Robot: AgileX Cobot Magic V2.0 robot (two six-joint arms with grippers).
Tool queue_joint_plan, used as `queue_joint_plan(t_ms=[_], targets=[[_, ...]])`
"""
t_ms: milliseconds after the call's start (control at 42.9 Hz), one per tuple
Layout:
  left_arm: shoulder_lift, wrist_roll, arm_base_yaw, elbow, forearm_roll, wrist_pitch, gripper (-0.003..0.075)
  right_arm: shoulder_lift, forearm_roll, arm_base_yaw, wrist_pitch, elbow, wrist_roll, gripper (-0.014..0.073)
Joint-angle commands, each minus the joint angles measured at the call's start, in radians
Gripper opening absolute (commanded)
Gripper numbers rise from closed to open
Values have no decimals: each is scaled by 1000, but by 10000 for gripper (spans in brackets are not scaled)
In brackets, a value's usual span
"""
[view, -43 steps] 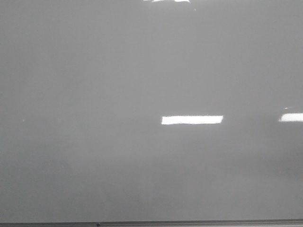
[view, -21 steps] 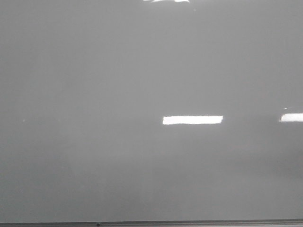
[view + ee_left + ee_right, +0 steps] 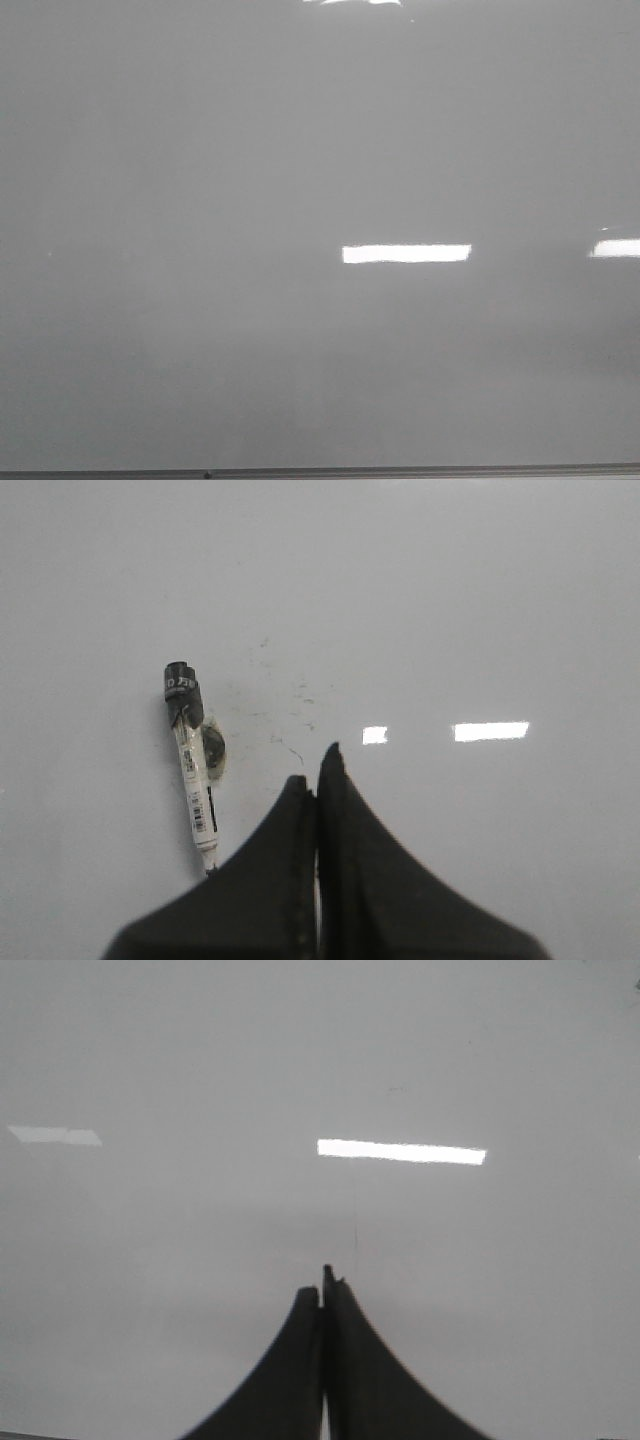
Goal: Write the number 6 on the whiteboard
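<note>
The whiteboard (image 3: 200,200) fills the front view, glossy grey with a thin frame edge along the near side. No drawn 6 shows on it in any view. Neither gripper shows in the front view. In the left wrist view my left gripper (image 3: 315,770) is shut and empty over the whiteboard (image 3: 450,600). A white marker (image 3: 192,765) with a black cap lies flat on the board just beside the left fingers, apart from them. In the right wrist view my right gripper (image 3: 322,1285) is shut and empty above the bare whiteboard (image 3: 200,1060).
Bright rectangular light reflections (image 3: 406,253) lie on the board. Faint smudges and small dark specks (image 3: 290,720) mark the board near the marker. A small dark round blot (image 3: 212,750) sits against the marker's side.
</note>
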Motion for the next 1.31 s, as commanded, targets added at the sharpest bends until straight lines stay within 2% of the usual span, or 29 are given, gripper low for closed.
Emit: queue_joint_plan(t_ms=[0, 93, 186, 373, 559, 699, 886, 932, 1002, 1119, 1165, 1212, 1282], targets=[[-14, -8, -8, 5, -8, -97, -20, -14, -2, 2, -99, -15, 1, -68], [-14, -8, -8, 3, -9, -171, -20, -14, -2, 2, -144, -21, 1, -68], [-14, -8, -8, -39, -9, -213, -20, -14, -1, 2, -120, -78, 1, -68], [29, -8, -8, -232, -4, -43, -20, 37, -1, 2, -3, -290, 1, -68], [199, -3, -8, -382, 8, 117, -20, 199, 67, 2, 61, -440, 1, -68], [291, -1, -8, -418, 8, 137, -20, 290, 74, 2, 73, -478, 1, -68], [307, -1, -8, -416, 8, 139, -5, 324, 74, 2, 93, -478, 1, -49], [307, -1, -8, -414, 8, 141, 31, 324, 74, 2, 94, -478, 1, -13], [307, -1, -8, -414, 8, 146, 148, 324, 74, 2, 94, -478, 1, 87], [307, -1, -8, -414, 8, 148, 432, 324, 74, 2, 93, -478, 1, 286], [307, -1, -8, -414, 8, 143, 520, 324, 74, 2, 93, -478, 1, 374], [307, -1, -8, -414, 8, 137, 584, 324, 74, 2, 93, -478, 1, 436], [307, -1, -8, -414, 8, 132, 603, 324, 74, 2, 93, -478, 1, 499]])
